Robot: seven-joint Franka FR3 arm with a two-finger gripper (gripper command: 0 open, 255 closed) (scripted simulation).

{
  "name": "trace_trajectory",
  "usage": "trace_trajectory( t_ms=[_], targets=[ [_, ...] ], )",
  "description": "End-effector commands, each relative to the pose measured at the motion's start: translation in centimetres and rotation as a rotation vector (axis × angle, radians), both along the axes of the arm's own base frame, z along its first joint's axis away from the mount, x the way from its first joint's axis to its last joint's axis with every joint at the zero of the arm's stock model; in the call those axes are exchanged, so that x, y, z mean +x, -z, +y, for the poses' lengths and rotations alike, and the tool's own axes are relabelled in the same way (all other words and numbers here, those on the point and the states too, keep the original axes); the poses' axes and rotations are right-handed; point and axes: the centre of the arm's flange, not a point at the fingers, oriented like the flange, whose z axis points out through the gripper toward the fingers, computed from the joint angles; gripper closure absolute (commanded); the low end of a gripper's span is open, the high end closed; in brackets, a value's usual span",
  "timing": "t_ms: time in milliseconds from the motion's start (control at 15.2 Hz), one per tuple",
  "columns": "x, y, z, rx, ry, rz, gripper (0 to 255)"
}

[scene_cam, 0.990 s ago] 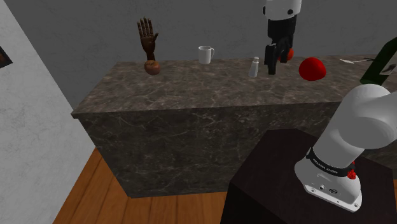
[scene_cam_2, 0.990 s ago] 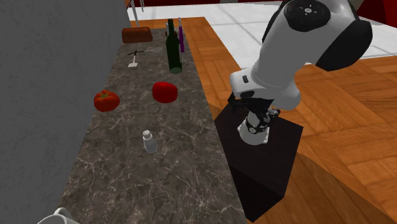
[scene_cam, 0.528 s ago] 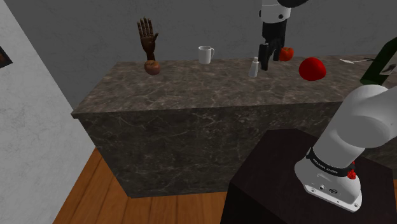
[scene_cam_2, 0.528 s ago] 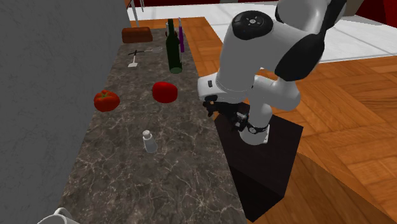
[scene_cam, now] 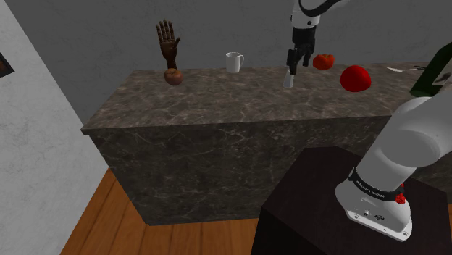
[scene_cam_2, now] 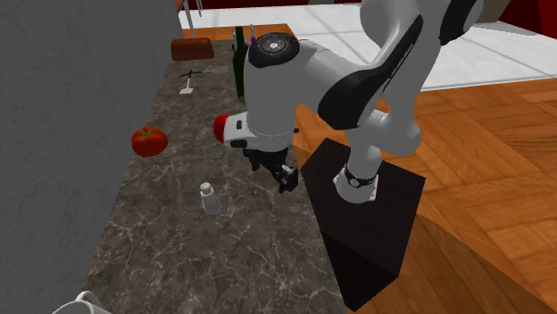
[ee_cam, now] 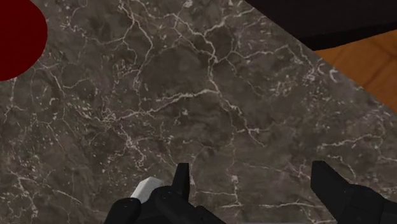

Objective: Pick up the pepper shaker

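1. Nearest, at the shoulder view's lower right: dark stand (scene_cam: 319, 210) on the wood floor (scene_cam: 109, 224). The white arm (scene_cam: 406, 145) rises off it & bends up over the desk.
2. Next, the desk (scene_cam: 217, 109): dark stone w/ pale veins, top & front alike, running across the view.
3. Over its near half hang the black fingers (scene_cam: 292, 67), tips down. In the wrist view they stand spread wide, bare stone betw. them, clasping nothing.
4. The pepper shaker (scene_cam: 288, 82): small, pale, w/ a lighter cap, upright on the desk. Shoulder view: right below the fingertips, upper part covered by them. 2nd ext. view: the shaker (scene_cam_2: 210, 198) stands to that view's left of the fingers (scene_cam_2: 284, 177), apart, untouched.
5. Wrist view: small white piece (ee_cam: 147, 189) just outside one finger; it's part of the pepper shaker.
6. To the shoulder view's right of the shaker: red rounded lump (scene_cam: 356, 78) on the desk. It also shows in the wrist view (ee_cam: 16, 35), well ahead of the fingers.
7. Farther back, near the wall: tomato (scene_cam: 323, 61), well beyond the fingers.
8. Along the back edge, toward the shoulder view's left: white mug (scene_cam: 234, 62), then brown hand model (scene_cam: 168, 51) w/ a round brown thing at its foot.
9. 2nd ext. view, far end of the desk: dark green bottle (scene_cam_2: 242, 70) & brown box (scene_cam_2: 191, 47).
10. Grey wall (scene_cam: 217, 29) behind it all.
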Motion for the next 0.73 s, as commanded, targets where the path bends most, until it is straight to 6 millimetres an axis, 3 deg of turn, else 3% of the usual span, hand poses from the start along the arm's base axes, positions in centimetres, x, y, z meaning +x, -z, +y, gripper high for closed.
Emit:
trace_trajectory(
  t_ms=[0, 660],
  targets=[
    [1.1, 0.4, -2.5, 0.001, 0.007, -0.014, 0],
    [7.2, 3.0, -13.6, 0.015, 0.044, -0.079, 0]
  ],
)
